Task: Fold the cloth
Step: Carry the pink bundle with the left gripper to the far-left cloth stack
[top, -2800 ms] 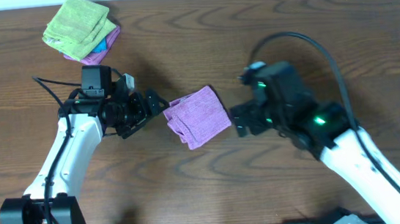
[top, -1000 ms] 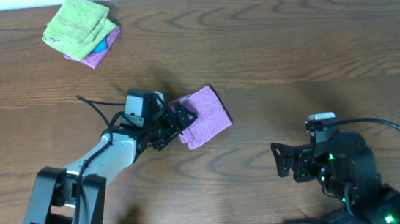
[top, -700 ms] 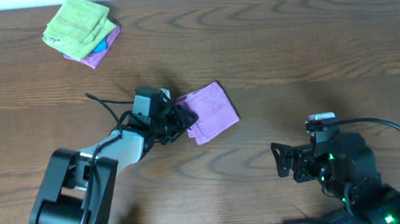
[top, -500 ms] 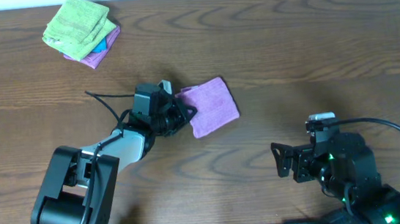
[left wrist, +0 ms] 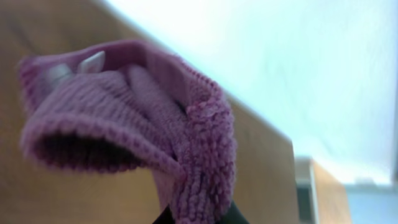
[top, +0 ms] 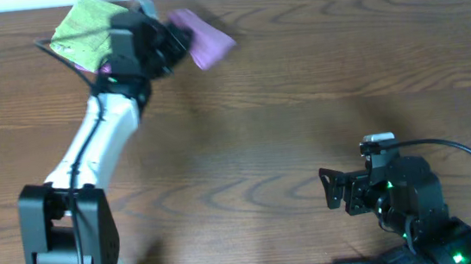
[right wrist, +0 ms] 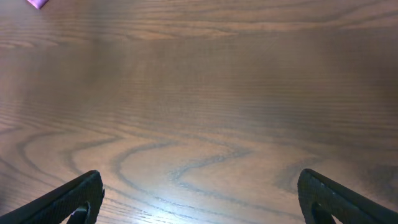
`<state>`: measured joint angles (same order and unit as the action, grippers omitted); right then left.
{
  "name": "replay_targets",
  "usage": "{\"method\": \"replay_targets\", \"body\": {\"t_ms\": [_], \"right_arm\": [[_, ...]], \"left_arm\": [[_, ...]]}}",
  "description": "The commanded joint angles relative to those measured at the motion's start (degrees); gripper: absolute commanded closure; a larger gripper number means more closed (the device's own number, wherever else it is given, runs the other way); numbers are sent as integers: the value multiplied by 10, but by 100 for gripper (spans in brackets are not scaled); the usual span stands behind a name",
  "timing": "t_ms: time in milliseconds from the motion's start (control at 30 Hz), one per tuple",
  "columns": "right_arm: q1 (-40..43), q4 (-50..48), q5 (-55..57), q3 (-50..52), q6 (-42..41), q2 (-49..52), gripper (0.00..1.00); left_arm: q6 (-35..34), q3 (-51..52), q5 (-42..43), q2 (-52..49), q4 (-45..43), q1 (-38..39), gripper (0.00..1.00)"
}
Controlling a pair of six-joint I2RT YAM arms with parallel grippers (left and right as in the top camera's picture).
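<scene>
Folding looks finished: the left gripper (top: 180, 45), pinching the cloth (top: 206, 39) at upper left, should next lower it onto the green pile (top: 78, 30); right gripper (right wrist: 199, 186) idles, spread wide.

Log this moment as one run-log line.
cloth: folded, held | left fingers: shut on cloth, beside lime-green cloth, far edge of table | right fingers: open, empty, near side

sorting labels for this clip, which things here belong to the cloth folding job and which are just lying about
Job in hand:
- the cloth, lifted off the table
- left fingers, shut on it
- right fingers, open, idle

Lying about:
- lime-green folded cloth, far left corner
</scene>
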<state>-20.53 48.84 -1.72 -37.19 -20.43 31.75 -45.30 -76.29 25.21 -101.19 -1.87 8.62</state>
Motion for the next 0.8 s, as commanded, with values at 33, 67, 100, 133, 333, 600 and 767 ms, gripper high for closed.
{"method": "replay_targets", "body": {"t_ms": [33, 67, 100, 133, 333, 600, 767], "right_arm": [[3, 1, -2, 4, -8, -3, 1], [3, 1, -2, 4, -8, -3, 1], [3, 1, -2, 4, -8, -3, 1], [3, 1, -2, 4, -8, -3, 1], [3, 1, -2, 4, -8, -3, 1], [3, 1, -2, 4, -8, -3, 1], [3, 1, -2, 4, -8, -3, 1]], "left_arm": [[42, -63, -75, -1, 10, -49, 94], [42, -73, -83, -4, 9, -61, 94], [43, -81, -86, -7, 7, -70, 94], [45, -88, -87, -12, 3, -78, 94], [50, -154, -87, -82, -18, -104, 94], [66, -270, -91, -198, -22, -119, 94], [66, -302, -113, -226, -23, -138, 94]]}}
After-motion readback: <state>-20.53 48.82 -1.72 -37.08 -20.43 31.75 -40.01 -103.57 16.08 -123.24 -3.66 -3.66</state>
